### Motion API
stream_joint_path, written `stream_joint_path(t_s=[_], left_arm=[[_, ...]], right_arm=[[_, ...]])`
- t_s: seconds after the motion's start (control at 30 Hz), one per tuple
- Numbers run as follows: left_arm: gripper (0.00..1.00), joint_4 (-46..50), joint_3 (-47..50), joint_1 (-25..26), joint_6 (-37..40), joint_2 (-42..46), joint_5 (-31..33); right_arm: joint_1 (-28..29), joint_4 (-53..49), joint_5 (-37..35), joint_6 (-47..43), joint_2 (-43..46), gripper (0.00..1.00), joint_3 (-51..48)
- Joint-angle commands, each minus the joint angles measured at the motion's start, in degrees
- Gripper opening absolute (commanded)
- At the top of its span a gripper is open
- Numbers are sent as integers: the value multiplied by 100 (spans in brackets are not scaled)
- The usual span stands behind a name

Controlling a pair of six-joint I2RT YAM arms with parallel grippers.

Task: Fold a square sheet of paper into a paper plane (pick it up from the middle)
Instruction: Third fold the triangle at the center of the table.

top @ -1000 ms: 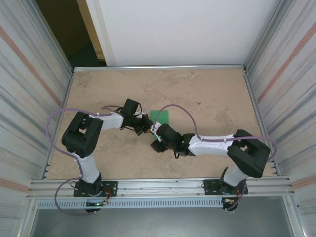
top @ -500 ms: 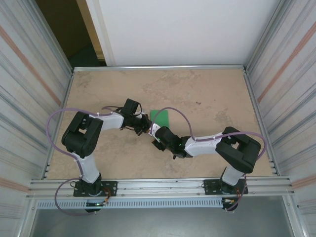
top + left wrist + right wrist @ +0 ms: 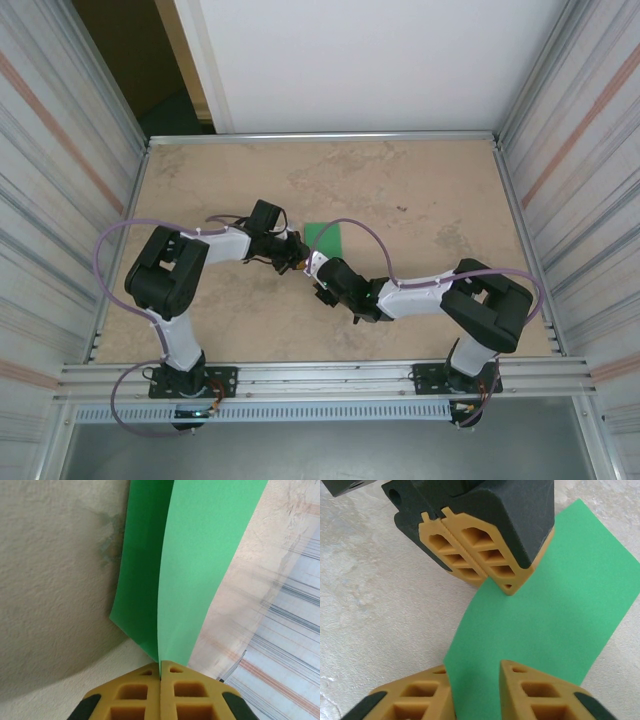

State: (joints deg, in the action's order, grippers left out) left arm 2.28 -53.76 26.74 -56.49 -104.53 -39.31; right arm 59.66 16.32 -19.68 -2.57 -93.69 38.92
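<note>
The square sheet of paper (image 3: pixel 326 236) sits near the middle of the tabletop (image 3: pixel 430 180), just beyond the point where the two arms meet. The left hand (image 3: pixel 297 257) comes in from the left and the right hand (image 3: pixel 314 263) from the right, close together at the sheet's near corner. In the left wrist view, the left hand (image 3: pixel 160 669) has its yellow fingers pressed together, pinching the paper (image 3: pixel 200 555). The sheet rises from the grip in two layers that meet along a crease, the darker layer bending down toward the tabletop (image 3: pixel 55 580). In the right wrist view, the right hand (image 3: pixel 476 672) has its fingers (image 3: pixel 535 692) spread apart. The near edge of the green sheet (image 3: pixel 545 605) runs into the gap between them, and neither finger is visibly pressing on it. Just beyond, the left hand (image 3: pixel 485 575) clamps the sheet's near corner.
</note>
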Motion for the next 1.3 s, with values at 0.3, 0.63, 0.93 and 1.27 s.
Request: stream_joint_path(t_s=[0.3,0.63,0.93,1.27], left_arm=[[40,294,341,-260,89,741,558],[46,121,337,-294,531,1363,832],[31,600,-590,100,999,142,604],[24,1912,-1502,321,1760,-699,1107]], right_arm=[[-115,-173,865,393,326,3,-172],[-488,-357,2179,1010,454,2,-288],[-639,-273,2627,1335,447,2,-378],[-975,-272,3087,1785,552,2,-411]])
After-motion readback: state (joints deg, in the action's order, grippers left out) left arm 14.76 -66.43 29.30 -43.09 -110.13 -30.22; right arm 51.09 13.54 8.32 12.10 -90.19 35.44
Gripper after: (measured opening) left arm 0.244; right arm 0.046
